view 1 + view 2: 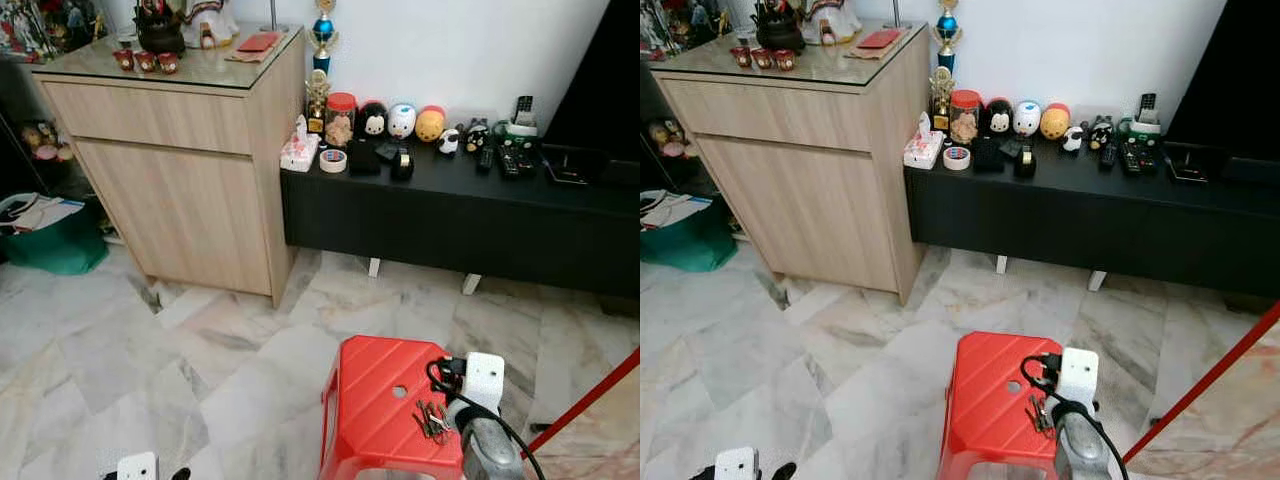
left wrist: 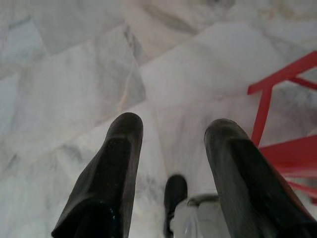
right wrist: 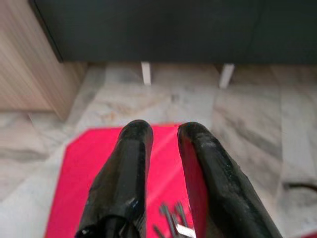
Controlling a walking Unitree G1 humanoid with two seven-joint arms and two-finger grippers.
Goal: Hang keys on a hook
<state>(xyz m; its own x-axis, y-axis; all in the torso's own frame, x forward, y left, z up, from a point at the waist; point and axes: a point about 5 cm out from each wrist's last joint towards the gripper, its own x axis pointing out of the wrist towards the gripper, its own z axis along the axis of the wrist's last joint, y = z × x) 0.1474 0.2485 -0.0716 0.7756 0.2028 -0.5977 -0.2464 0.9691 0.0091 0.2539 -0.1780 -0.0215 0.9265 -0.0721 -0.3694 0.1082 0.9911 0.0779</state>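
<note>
Landmark: red stool (image 1: 385,405), low in front of me on the marble floor (image 1: 200,370).
Wooden cabinet (image 1: 175,170): well beyond the stool, to its left. Its near corner is the hard edge I would clip if I walk forward carelessly.
Black bench (image 1: 450,215): beyond the stool and to its right, butted against the cabinet; top crowded with figurines, jar, tape and remotes. Any arm sweep over it will knock something.
Open room: bare floor between stool and furniture, and left of the stool.
Red bar (image 1: 590,400): slants just right of the stool; right elbow could snag it.
Right gripper (image 3: 163,163): over the stool top, fingers a narrow gap apart, holding nothing I can see.
Keys (image 1: 433,418): lying on the stool, near its right edge, just below the fingers.
Risk, my judgement: flat metal on smooth plastic; a shallow pinch may push them off that edge.
Left gripper (image 2: 173,168): low left of the stool, spread wide, empty, pointing at floor.
Hook: none I can make out.
</note>
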